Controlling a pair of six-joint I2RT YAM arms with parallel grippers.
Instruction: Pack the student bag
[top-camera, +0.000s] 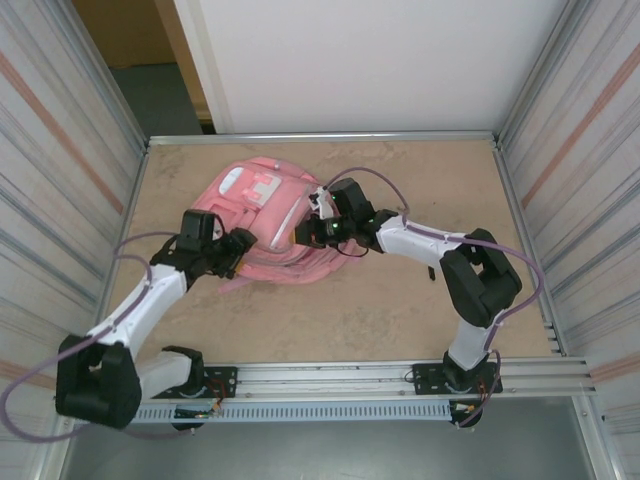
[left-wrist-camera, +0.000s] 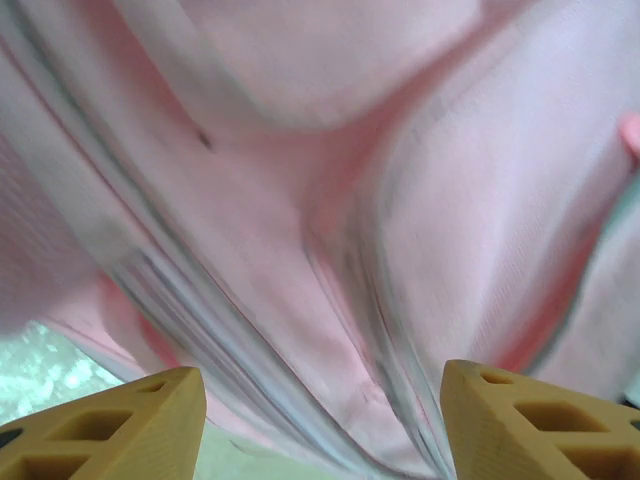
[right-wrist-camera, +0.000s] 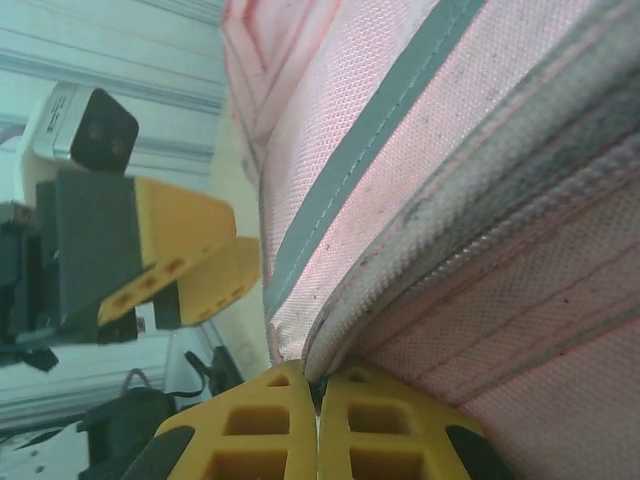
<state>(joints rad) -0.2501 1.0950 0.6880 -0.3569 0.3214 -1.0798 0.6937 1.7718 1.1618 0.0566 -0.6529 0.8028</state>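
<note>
On tabletop (top-camera: 400, 310), left of centre, top view: one student bag (top-camera: 262, 215) lying flat, contents not visible. Two claws at bag's near edge: left claw (top-camera: 240, 246), right claw (top-camera: 303, 237). Left wrist: fingers (left-wrist-camera: 110, 425) apart, pink fabric and zip line (left-wrist-camera: 200, 320) close ahead. Right wrist: fingers (right-wrist-camera: 265, 425) together, clamped on bag's seam edge.

Soft pink student bag (top-camera: 268, 212), flat, centre-left
</note>
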